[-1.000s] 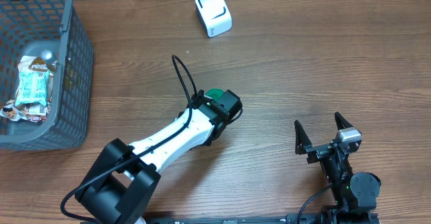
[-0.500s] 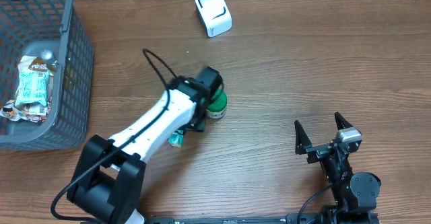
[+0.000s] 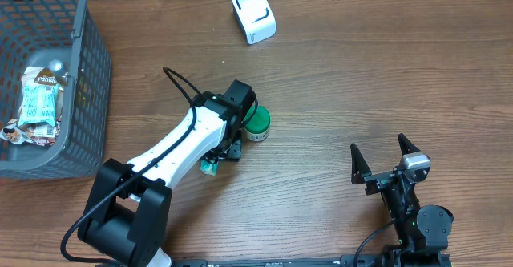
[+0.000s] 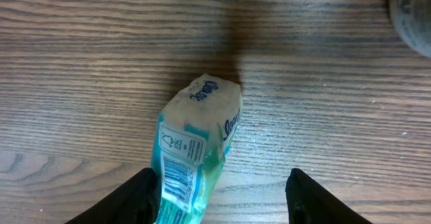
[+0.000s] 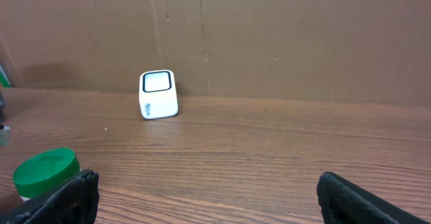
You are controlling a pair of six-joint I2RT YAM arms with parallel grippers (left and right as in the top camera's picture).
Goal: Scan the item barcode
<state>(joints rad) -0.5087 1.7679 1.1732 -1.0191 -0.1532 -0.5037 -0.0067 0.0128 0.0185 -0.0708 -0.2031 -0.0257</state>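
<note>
The left gripper (image 4: 222, 183) points down at the table (image 3: 361, 74) with its jaws apart. The packet (image 4: 196, 143) lies flat between them, touching the left finger and clear of the right one, so it is not clamped. A barcode (image 4: 176, 181) faces up on the packet, near that finger. A green-lidded jar (image 3: 257, 123) stands just beside the left wrist. The scanner (image 3: 254, 14) sits well apart at the far edge, its window facing up. Judged status: the packet is out on the table but not gripped, lifted or presented. Gripping it, carrying it to the scanner and the scan itself are not yet done. The right gripper (image 3: 377, 145) is parked at the near edge, jaws fully apart and holding nothing. A grey basket (image 3: 92, 99) at the left holds more packets. The surface is wood-grain board. A brown cardboard wall (image 5: 269, 35) closes off the far side.
</note>
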